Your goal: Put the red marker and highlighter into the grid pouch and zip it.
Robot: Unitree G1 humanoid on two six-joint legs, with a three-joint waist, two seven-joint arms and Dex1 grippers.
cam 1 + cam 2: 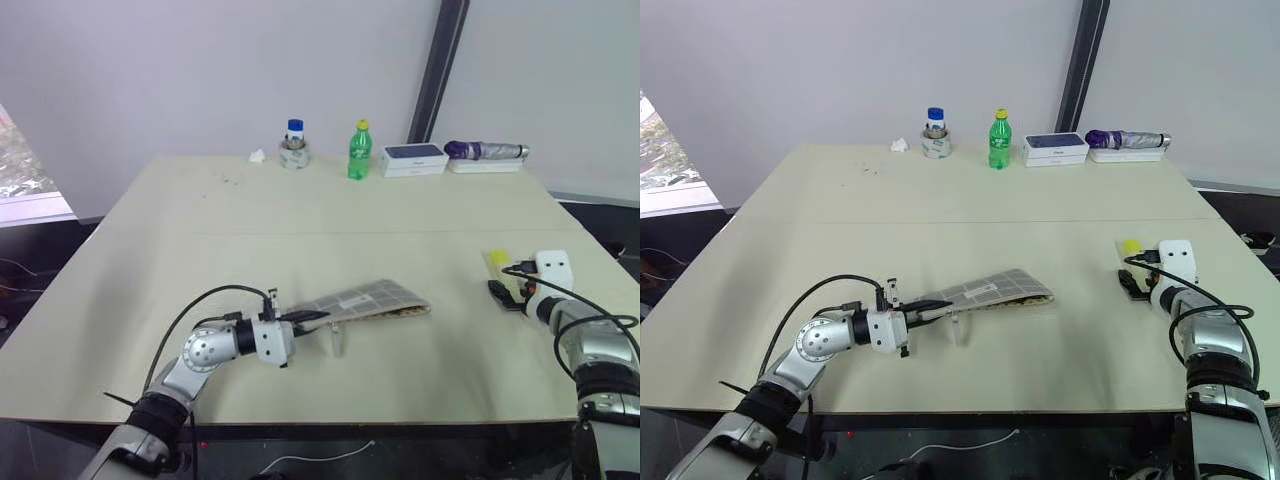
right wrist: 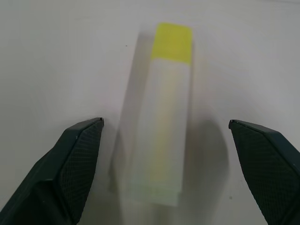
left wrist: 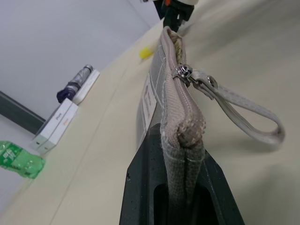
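Note:
The grid pouch (image 1: 365, 300) is held up off the table, over its front middle, and my left gripper (image 1: 300, 318) is shut on its near end. The left wrist view shows the pouch's zipper edge (image 3: 171, 103) clamped between the fingers (image 3: 140, 187), with the zipper pull strap (image 3: 243, 112) hanging loose to one side. The highlighter (image 2: 164, 126), pale with a yellow cap, rests on the table at the right. My right gripper (image 2: 165, 122) hovers over it, open, one finger on each side and apart from it. The red marker is out of view.
Along the table's far edge stand a blue-capped jar (image 1: 294, 145), a green bottle (image 1: 359, 152), a white box (image 1: 413, 159) and a folded purple umbrella (image 1: 487, 151). The table's right edge runs close beside my right arm.

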